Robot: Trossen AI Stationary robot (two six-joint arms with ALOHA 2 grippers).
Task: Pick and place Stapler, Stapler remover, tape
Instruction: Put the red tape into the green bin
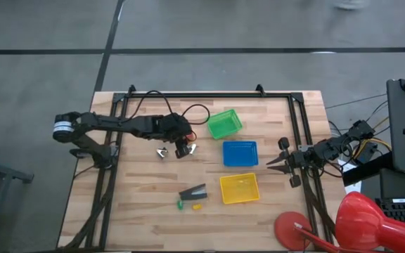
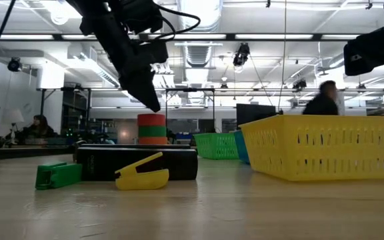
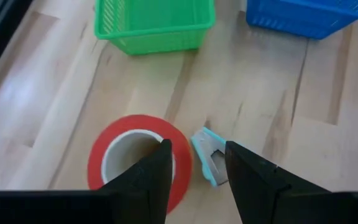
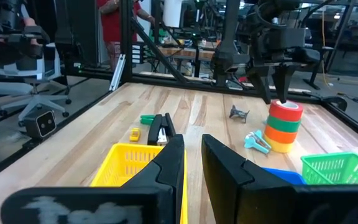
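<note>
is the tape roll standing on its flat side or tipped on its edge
Flat side down: the tape shows its hole facing up under the left gripper; it stands upright.

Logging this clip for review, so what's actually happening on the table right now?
The left arm's tool hovers open just above the tape, a stack of rolls standing near the green basket, one finger over its hole. Nothing is gripped yet. A small cyan object lies beside the tape. The stapler lies untouched nearer the yellow basket, with small green and yellow pieces beside it. The blue basket sits between the other two. The right arm's tool waits open at the table's right side.
</note>
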